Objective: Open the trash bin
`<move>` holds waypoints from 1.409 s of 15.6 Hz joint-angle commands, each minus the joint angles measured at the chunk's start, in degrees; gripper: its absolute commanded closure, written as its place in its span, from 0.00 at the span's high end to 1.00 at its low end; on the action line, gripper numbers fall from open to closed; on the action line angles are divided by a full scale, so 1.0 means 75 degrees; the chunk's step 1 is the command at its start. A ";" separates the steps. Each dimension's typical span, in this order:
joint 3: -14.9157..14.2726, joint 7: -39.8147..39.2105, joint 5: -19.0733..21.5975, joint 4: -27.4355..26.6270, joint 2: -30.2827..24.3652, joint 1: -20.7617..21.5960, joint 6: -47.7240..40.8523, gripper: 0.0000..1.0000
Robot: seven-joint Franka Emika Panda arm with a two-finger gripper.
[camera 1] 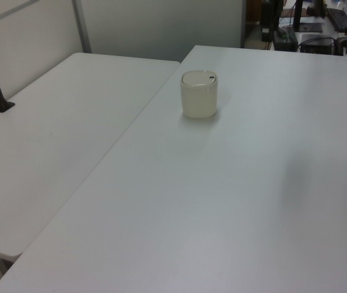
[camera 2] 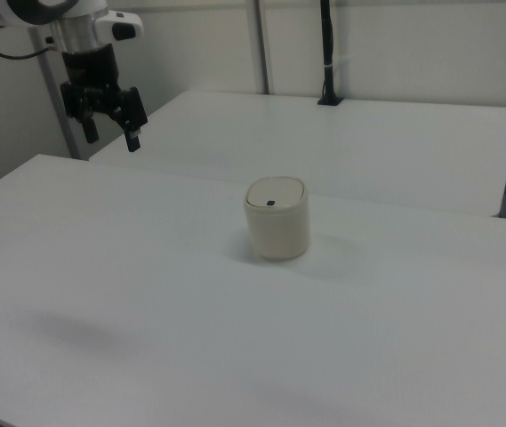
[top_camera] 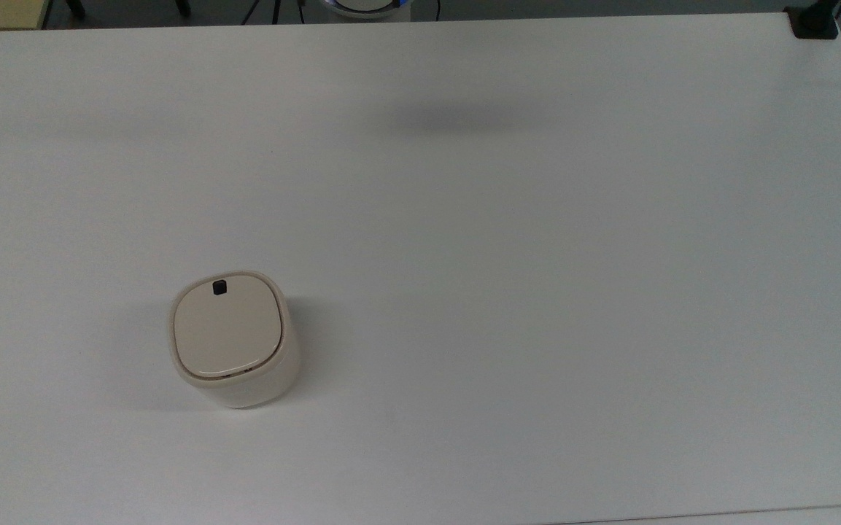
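1. White tabletop [top_camera: 537, 292] is filling the working area, and in the right view a second white table [camera 2: 368, 142] is standing behind it, next to a pale wall.

2. In the right view the gripper [camera 2: 110, 135] is hanging high above the table, at the right view's upper left, and it is pointing down. Its two fingers are standing apart with a plain gap between them, and they are holding nothing. I am judging that it is waiting up there because the approach has not begun yet, so the whole way to the bin is free.

3. The trash bin [top_camera: 234, 343] is standing upright on the tabletop, well apart from the gripper, at the top view's lower left. In the left view it [camera 1: 199, 94] is sitting near the far part of the table, and in the right view it [camera 2: 277, 218] is sitting about in the middle.

4. The lid [top_camera: 227, 328] is lying flat and closed, so the task is not yet done. The small black button [top_camera: 220, 287] is sitting near the lid's upper edge in the top view. Probably this button is releasing the lid, so a press from above seems the reason for the downward pose.

5. A soft shadow [top_camera: 456, 118] is lying on the table in the top view, probably from the arm overhead.

6. The hinge is hard to make out, and the inside of the bin is hidden under the lid. The arm above the wrist is cut off by the right view's edge.
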 commanded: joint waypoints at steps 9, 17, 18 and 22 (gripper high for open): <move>-0.0047 0.0172 -0.0329 -0.0229 0.0347 0.0186 0.2300 0.13; -0.0492 0.1578 -0.0798 -0.0240 0.1448 0.0022 0.4589 0.00; -0.0609 0.1683 -0.0798 -0.0240 0.1588 0.0022 0.4706 0.00; -0.1007 0.2713 -0.0810 -0.0240 0.2127 0.0022 0.5794 0.00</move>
